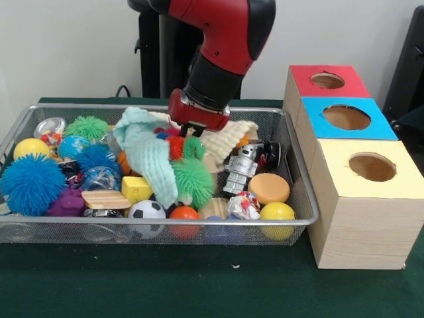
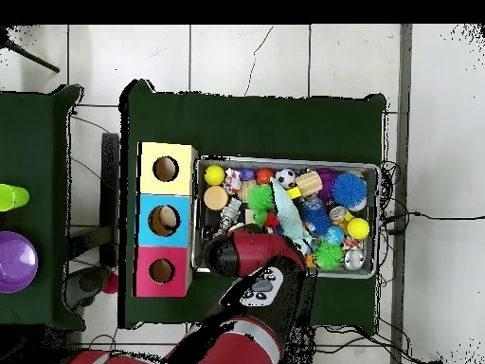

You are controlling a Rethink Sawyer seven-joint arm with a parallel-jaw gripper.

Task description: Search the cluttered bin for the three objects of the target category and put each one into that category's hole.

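The gripper (image 1: 193, 127), its closure state undeterminable, sits low in the wire mesh bin (image 1: 299, 192); the draped mint-green terry cloth (image 1: 147, 154) may snag and lift out.

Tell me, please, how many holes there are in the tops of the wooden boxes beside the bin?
3, one per box: the hole in the red top farthest back, the hole in the blue top in the middle, the hole in the yellow top nearest the camera.
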